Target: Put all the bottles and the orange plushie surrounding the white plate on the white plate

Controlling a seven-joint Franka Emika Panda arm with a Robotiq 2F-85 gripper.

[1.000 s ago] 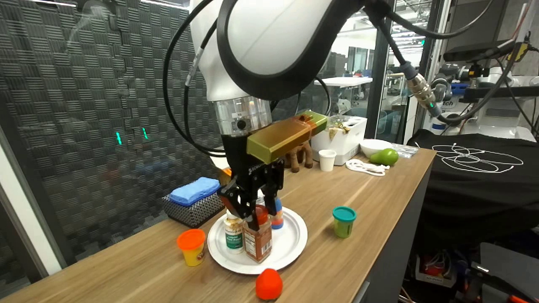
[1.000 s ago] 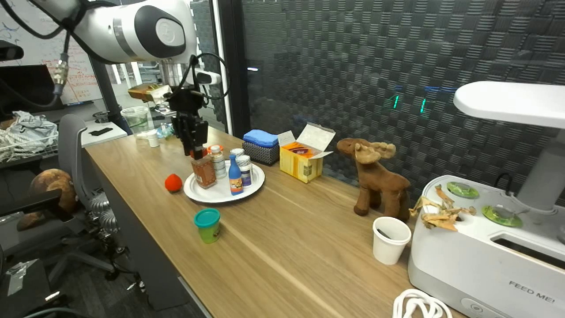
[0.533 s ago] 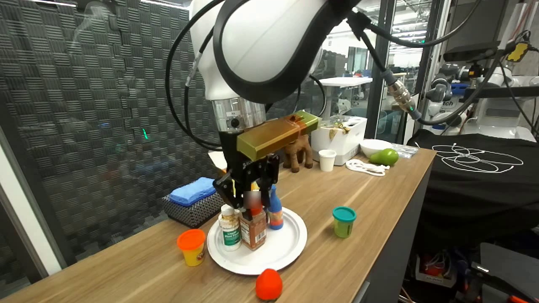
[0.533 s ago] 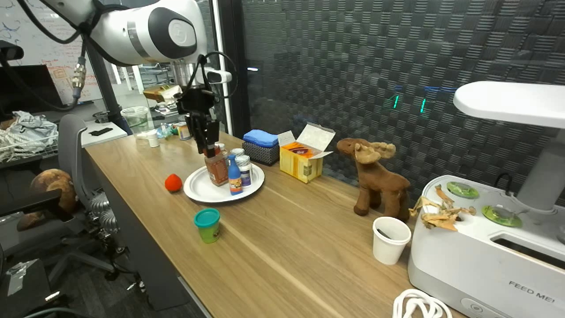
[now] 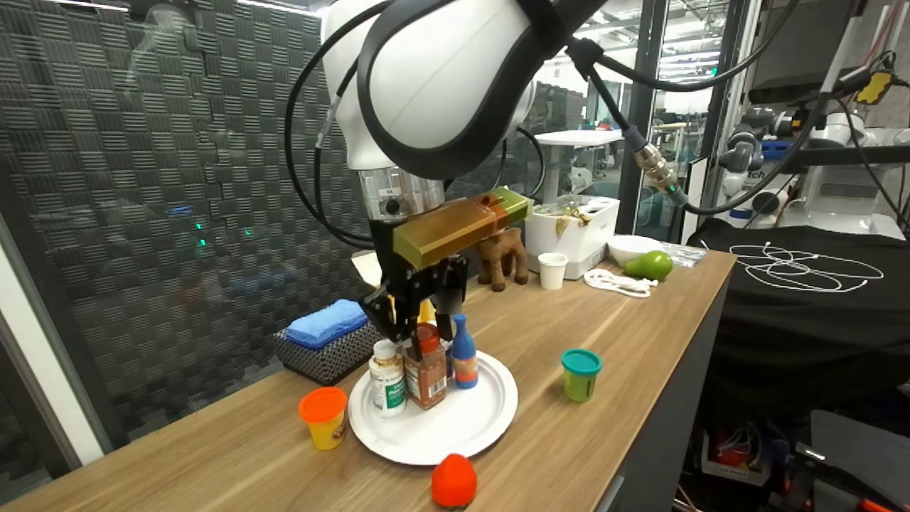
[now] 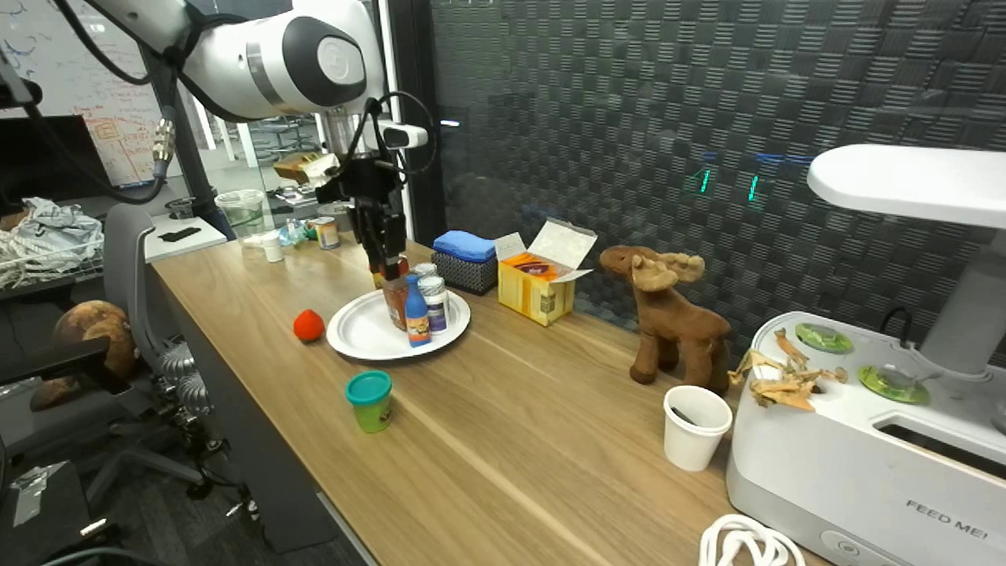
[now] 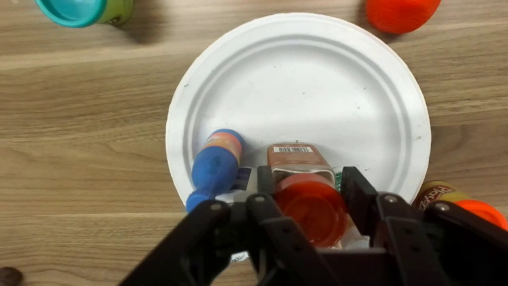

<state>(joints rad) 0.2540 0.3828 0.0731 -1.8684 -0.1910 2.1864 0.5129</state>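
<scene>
My gripper [image 7: 307, 182] is shut on the brown bottle [image 5: 426, 377], its fingers on either side of the red lid [image 7: 311, 210]. That bottle stands upright over the far part of the white plate [image 5: 455, 434]; whether its base touches the plate I cannot tell. Close beside it on the plate is a white bottle with a green label [image 5: 388, 387]. On its opposite side stands a blue bottle [image 6: 418, 314], with a white purple-labelled bottle [image 6: 435, 306] and another white lid [image 6: 425, 270] behind. The orange plushie [image 5: 454, 481], small and red-orange, lies on the table just outside the plate's rim.
A yellow cup with orange lid [image 5: 323, 418] and a green cup with teal lid [image 5: 581, 375] stand off the plate. Behind are a dark box with blue cloth [image 6: 465, 263], an open yellow box [image 6: 537, 291], a brown moose toy [image 6: 676, 322] and a paper cup [image 6: 695, 428].
The gripper has carried the upright brown bottle across the plate, away from the plushie and closer to the blue bottle. The green-labelled bottle has shifted slightly towards the plate's far side.
</scene>
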